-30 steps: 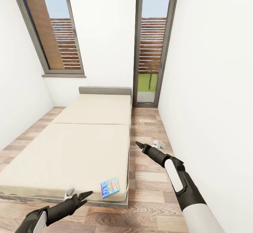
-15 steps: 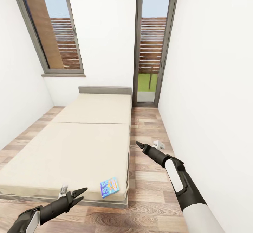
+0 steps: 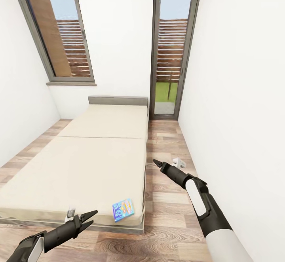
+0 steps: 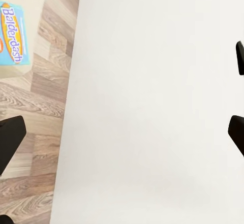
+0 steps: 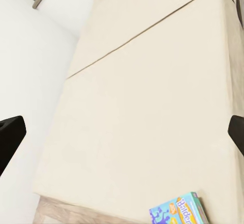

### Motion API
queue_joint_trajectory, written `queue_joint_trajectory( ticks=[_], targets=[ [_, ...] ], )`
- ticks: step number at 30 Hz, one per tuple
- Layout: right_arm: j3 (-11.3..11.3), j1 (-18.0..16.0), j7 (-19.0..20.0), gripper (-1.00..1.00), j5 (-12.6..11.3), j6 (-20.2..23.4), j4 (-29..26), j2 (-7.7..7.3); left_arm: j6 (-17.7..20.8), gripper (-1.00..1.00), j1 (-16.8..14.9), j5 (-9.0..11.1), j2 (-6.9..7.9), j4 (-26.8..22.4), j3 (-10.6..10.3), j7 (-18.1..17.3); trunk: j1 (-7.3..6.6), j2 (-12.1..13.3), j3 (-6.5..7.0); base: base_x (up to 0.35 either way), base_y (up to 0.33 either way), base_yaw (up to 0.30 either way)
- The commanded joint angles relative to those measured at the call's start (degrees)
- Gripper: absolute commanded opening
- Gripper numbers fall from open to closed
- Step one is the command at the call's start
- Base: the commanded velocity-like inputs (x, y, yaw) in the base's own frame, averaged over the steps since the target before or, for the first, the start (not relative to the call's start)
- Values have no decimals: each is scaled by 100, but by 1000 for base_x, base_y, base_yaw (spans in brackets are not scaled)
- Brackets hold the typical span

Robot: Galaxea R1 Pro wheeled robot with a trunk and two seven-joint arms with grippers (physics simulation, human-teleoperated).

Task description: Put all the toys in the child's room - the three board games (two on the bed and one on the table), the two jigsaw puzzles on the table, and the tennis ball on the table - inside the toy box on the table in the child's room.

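My left gripper (image 3: 88, 219) hangs low at the foot of the bed (image 3: 79, 167), fingers spread apart and gripping nothing — just off the mattress edge. A bit to its right, the blue board game (image 3: 123, 209) lies flat on the bed's near right corner, close to the edge; its cover reads "Balderdash" in my left wrist view (image 4: 11, 31), and it also shows in my right wrist view (image 5: 179, 211). My right gripper (image 3: 157, 164) is held out over the wood floor (image 3: 166, 143) beside the bed, empty — I can't tell how far open it is from the head view. Farther on, the plain cream mattress runs to a grey headboard (image 3: 118, 101), under a window (image 3: 55, 28) and beside a tall glass door (image 3: 170, 48).
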Motion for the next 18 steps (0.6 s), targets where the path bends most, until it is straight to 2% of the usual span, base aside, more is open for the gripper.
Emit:
queue_joint_trajectory(
  ticks=[1, 5, 18],
  targets=[
    [-15, -4, 8, 100, -30, 34, 4, 5, 50, 100, -4, 13, 4, 1, 7, -14, 23, -46, -25, 0, 0, 0],
    [-24, -4, 9, 100, -29, 39, 11, 4, 45, 100, -4, 14, 11, 1, 8, -29, 111, -207, -97, 0, 0, 0],
    [-319, -4, 16, 100, -37, 65, 12, 3, 48, 100, -2, 14, 16, 1, 6, -123, 396, -728, -330, 0, 0, 0]
  ],
)
